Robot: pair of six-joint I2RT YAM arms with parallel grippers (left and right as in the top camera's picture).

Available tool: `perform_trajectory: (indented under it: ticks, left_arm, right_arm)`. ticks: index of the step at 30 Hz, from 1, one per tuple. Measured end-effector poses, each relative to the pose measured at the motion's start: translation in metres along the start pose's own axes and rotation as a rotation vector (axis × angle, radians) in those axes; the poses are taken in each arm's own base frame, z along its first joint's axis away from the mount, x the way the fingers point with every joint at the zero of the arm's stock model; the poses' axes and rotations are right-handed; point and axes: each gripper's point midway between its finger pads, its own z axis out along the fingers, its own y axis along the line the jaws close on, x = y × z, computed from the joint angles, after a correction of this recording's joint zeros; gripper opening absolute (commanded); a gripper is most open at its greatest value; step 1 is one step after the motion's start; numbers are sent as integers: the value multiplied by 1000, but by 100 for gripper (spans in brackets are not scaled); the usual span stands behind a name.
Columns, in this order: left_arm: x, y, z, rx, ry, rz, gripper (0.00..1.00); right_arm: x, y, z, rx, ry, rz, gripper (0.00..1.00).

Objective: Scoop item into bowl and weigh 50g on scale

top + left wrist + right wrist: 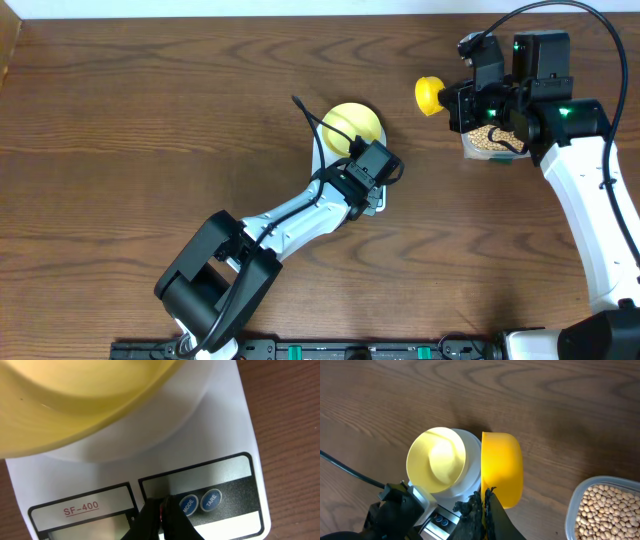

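So the left gripper is pinched shut on nothing, tips down at the scale front panel, just left of the blue buttons. The bowl sits empty on the scale. The right gripper is clamped on the scoop, beside the tub where the beans are.

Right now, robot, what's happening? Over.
Left jaws shut, at scale buttons. Right jaws shut on scoop. Bowl on scale, empty. Beans in tub. Path looks open.
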Motion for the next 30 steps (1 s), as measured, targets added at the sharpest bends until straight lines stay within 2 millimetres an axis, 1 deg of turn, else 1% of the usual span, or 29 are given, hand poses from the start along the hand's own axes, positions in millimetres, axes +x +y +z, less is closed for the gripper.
perform_trajectory:
  ticks: [23,30]
  left_arm:
    - [4,-4,2,28,23,-4,8]
    - [2,3,4,21,26,-51,8]
  right_arm:
    - [4,-1,0,1,14,5,1]
    - [4,-1,0,1,14,5,1]
